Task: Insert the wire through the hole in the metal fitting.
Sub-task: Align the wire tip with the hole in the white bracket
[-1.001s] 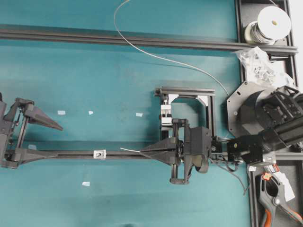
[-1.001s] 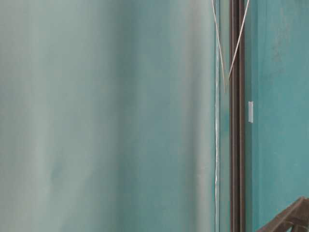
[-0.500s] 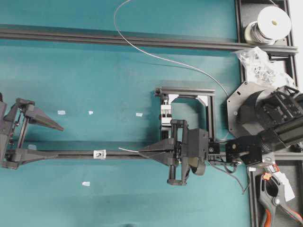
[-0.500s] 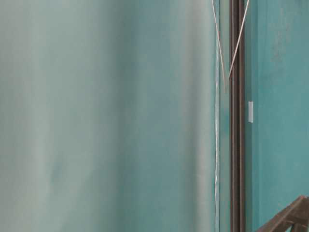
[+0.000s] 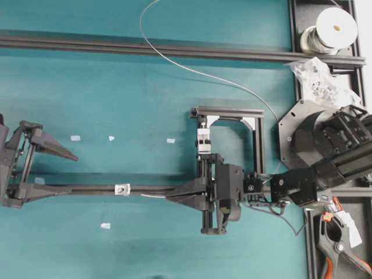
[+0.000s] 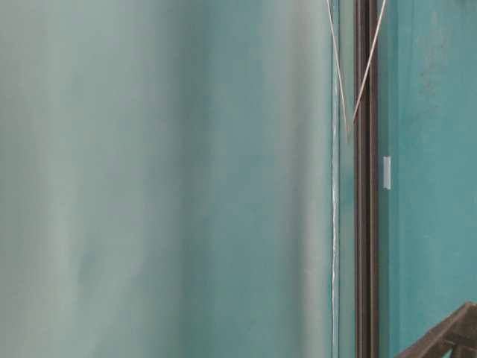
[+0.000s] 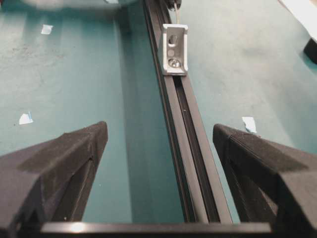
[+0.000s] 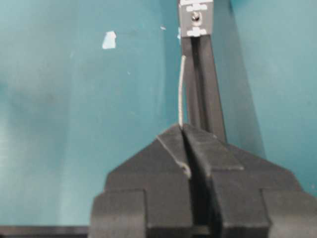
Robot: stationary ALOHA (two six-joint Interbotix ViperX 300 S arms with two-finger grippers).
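A teal mat covers the bench (image 5: 116, 93), worn and scuffed in places, with small white scraps of tape (image 5: 75, 138) scattered over it. Two long black aluminium rails (image 5: 145, 49) cross it from side to side. The light is even and soft, throwing faint shadows beside the rails and a pale sheen at table level.

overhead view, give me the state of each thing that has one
wire: pinched in right gripper, tip short of fitting
metal fitting: on the rail, not threaded
left gripper: open, empty
right gripper: shut on wire
spool: upright, wire feeding off
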